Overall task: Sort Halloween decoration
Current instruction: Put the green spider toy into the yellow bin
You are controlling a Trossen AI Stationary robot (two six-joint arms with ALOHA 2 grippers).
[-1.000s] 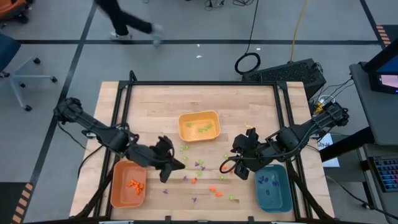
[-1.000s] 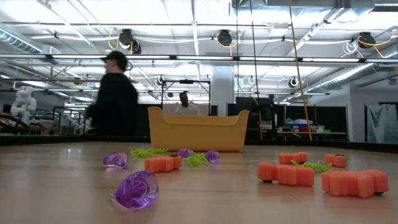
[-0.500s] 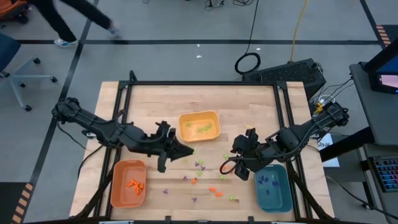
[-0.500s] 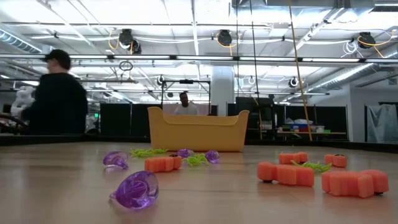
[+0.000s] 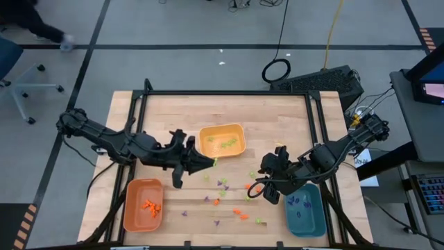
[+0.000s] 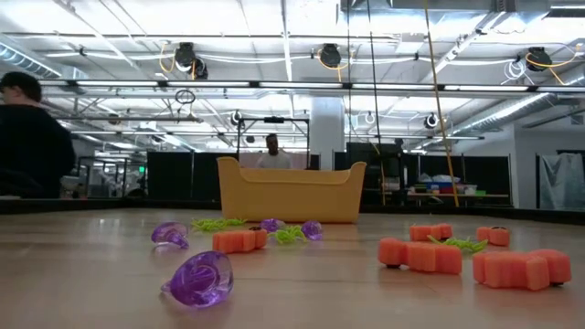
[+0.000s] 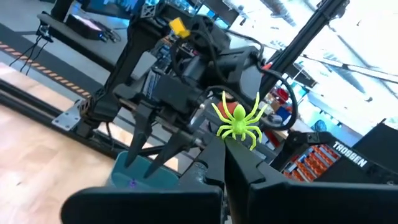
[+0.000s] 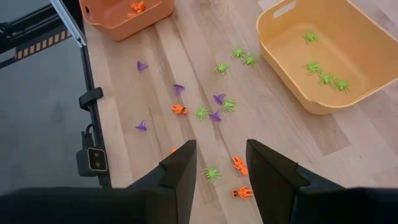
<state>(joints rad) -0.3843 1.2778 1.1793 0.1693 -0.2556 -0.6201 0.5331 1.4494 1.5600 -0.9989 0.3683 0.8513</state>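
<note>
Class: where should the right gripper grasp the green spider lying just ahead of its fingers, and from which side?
Probably pinch the spider by its body, from straight above: it lies flat, legs splayed, so only the middle offers bulk.

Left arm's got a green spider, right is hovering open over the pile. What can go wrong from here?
1. The left gripper pinches the green spider only at its fingertips, short of the yellow tray; a slip drops it back on the table.
2. The right gripper is open above mixed pieces: a green spider lies close to orange pieces, so closing may catch the wrong colour or two at once.
</note>
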